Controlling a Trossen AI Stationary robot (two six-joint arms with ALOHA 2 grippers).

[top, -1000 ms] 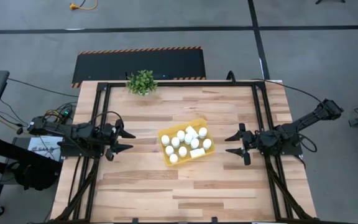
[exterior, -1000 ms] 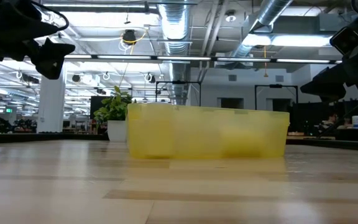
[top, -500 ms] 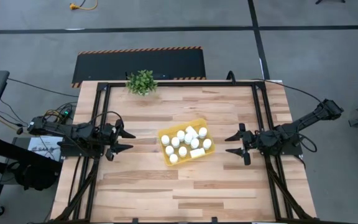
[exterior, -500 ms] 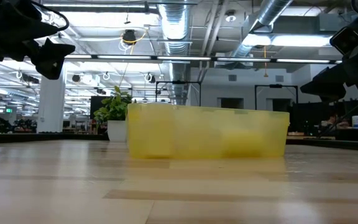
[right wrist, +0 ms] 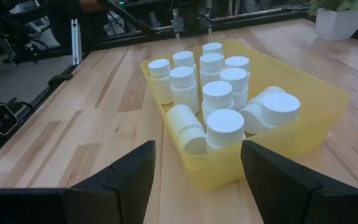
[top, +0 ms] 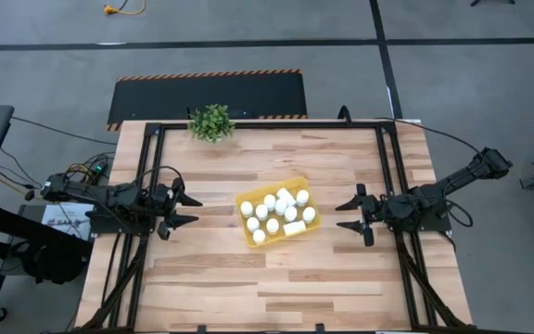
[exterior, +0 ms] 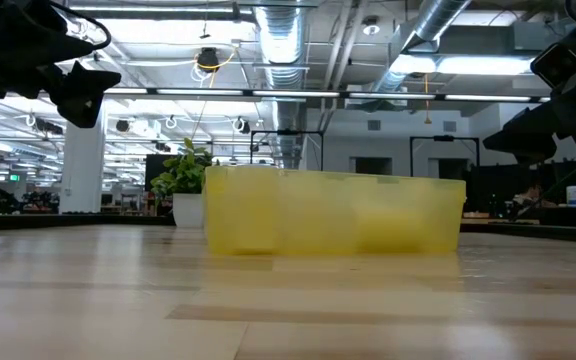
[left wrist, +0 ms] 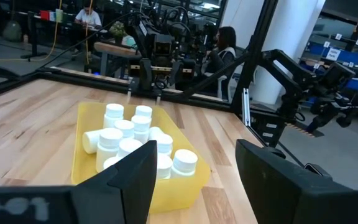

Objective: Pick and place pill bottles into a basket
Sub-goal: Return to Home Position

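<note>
The yellow basket [top: 245, 229] sits at the table's middle, also seen in the low view [exterior: 333, 213], the left wrist view [left wrist: 79, 149] and the right wrist view [right wrist: 328, 102]. Several white pill bottles [top: 276, 212] stand inside it; two lie on their sides [right wrist: 188, 129]. My left gripper [top: 191, 210] is open and empty at the table's left edge, pointing at the basket. My right gripper [top: 344, 214] is open and empty at the right, also pointing at the basket. Both hover above the table.
A small green potted plant [top: 211, 122] stands at the table's far edge, left of middle. A black frame [top: 267, 125] runs round the table top. Bare wood lies between each gripper and the basket. People sit in the room behind [left wrist: 222, 46].
</note>
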